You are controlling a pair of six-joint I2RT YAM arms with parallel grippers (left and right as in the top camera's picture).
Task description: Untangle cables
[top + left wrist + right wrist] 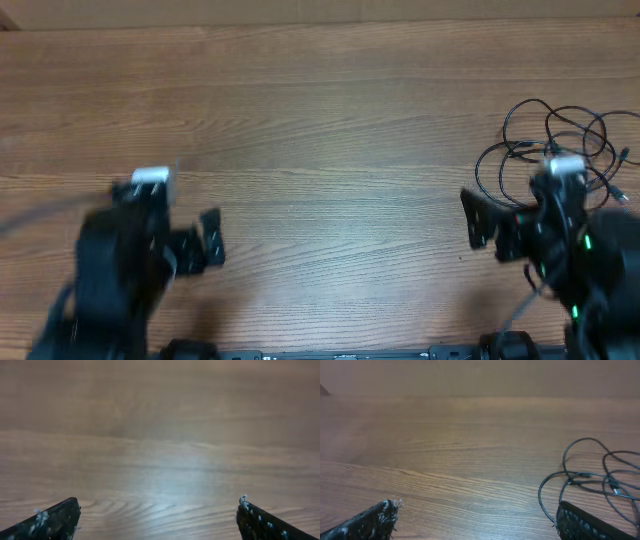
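The left pincer (212,240) is held spread wide above the desk (330,120), and nothing is gripped in it. The right pincer (478,222) is spread wide as well, also with nothing between its fingers. The cables (565,135) are seen as a loose tangle of thin black loops at the right side of the desk, near the right pincer and partly covered by the right arm.

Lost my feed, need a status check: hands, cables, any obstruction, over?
Left hand open, empty. Right hand open, empty. Cables tangled on table, not gripped, close beside right hand. Right arm hides part of tangle from overhead.
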